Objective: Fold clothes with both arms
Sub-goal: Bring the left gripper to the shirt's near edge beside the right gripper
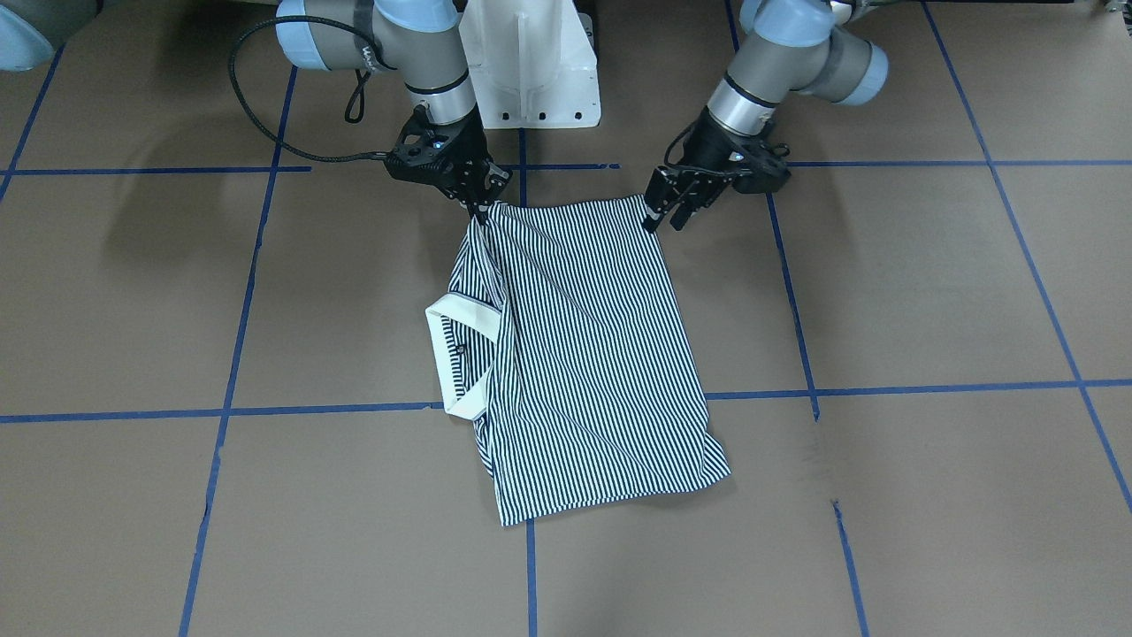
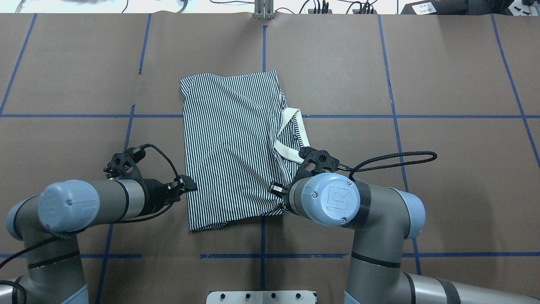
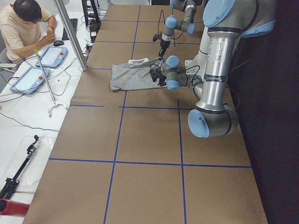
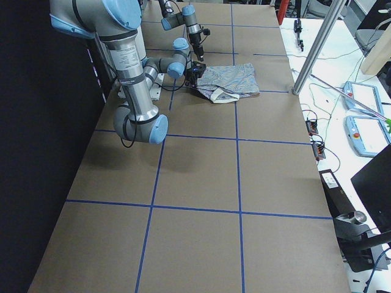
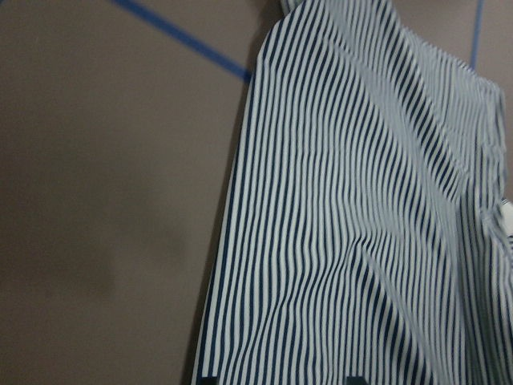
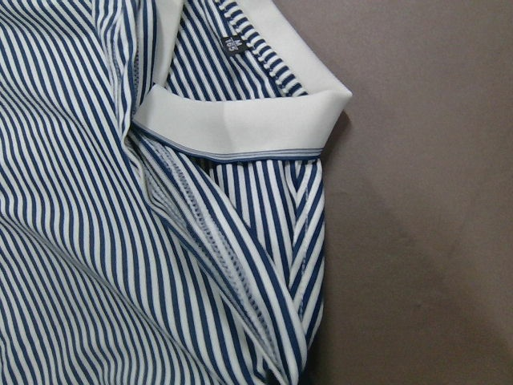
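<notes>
The striped polo shirt (image 1: 584,354) lies folded into a rough rectangle on the brown table, with its cream collar (image 1: 442,354) at one side. It also shows in the overhead view (image 2: 228,147). My right gripper (image 1: 480,208) is shut on the shirt's near corner beside the collar; the right wrist view shows the collar (image 6: 232,124) close below. My left gripper (image 1: 668,217) is open at the other near corner, its fingers apart at the shirt's edge (image 5: 240,241). In the overhead view the left gripper (image 2: 187,185) sits at the shirt's left edge.
The white pedestal base (image 1: 531,62) stands between the arms. Blue tape lines (image 1: 796,389) grid the table. A black cable loop (image 2: 396,158) hangs off the right wrist. An operator (image 3: 23,23) sits at a side table with tablets, past a metal post (image 3: 70,32).
</notes>
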`<state>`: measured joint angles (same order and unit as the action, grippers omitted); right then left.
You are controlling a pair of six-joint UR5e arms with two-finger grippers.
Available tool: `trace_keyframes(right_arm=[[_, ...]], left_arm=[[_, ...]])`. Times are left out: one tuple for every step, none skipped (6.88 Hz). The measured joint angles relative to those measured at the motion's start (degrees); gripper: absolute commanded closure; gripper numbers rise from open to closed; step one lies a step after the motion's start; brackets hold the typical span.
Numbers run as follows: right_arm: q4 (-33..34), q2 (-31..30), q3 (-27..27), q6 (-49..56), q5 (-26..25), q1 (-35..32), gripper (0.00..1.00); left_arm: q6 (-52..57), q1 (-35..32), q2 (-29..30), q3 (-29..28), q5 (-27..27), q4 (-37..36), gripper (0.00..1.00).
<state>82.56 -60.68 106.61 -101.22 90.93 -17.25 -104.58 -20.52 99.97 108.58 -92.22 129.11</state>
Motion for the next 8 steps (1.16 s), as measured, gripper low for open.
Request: trace_keyframes(right_arm=[[0.0, -0.44, 0.49, -0.02, -0.04, 0.07, 1.0], [0.03, -0.64, 0.79, -0.03, -0.05, 0.09, 1.0], [0.03, -0.71, 0.9, -0.03, -0.05, 0.11, 1.0], [0.0, -0.73, 0.94, -0.03, -0.05, 0.14, 1.0], [-0.02, -0.73, 0.96, -0.03, -0.05, 0.17, 1.0], [-0.03, -0.72, 0.96, -0.02, -0.05, 0.17, 1.0], [-0.03, -0.73, 0.97, 0.0, -0.05, 0.16, 1.0], [-0.03, -0.74, 0.97, 0.0, -0.05, 0.17, 1.0]], left_arm=[[-0.97, 1.84, 0.34, 0.03, 0.44, -1.57, 0.36], [-1.71, 3.26, 0.51, 0.16, 0.58, -2.98, 0.36], [-2.1, 4.62, 0.61, 0.25, 0.6, -4.02, 0.38], [-2.26, 5.57, 0.62, 0.2, 0.58, -4.46, 0.41], [-2.29, 6.12, 0.64, 0.07, 0.56, -4.65, 0.51], [-2.29, 6.45, 0.7, -0.02, 0.55, -4.73, 0.75], [-2.29, 6.67, 0.84, 0.01, 0.53, -5.1, 1.0], [-2.29, 6.76, 1.23, 0.13, 0.47, -6.23, 1.0]])
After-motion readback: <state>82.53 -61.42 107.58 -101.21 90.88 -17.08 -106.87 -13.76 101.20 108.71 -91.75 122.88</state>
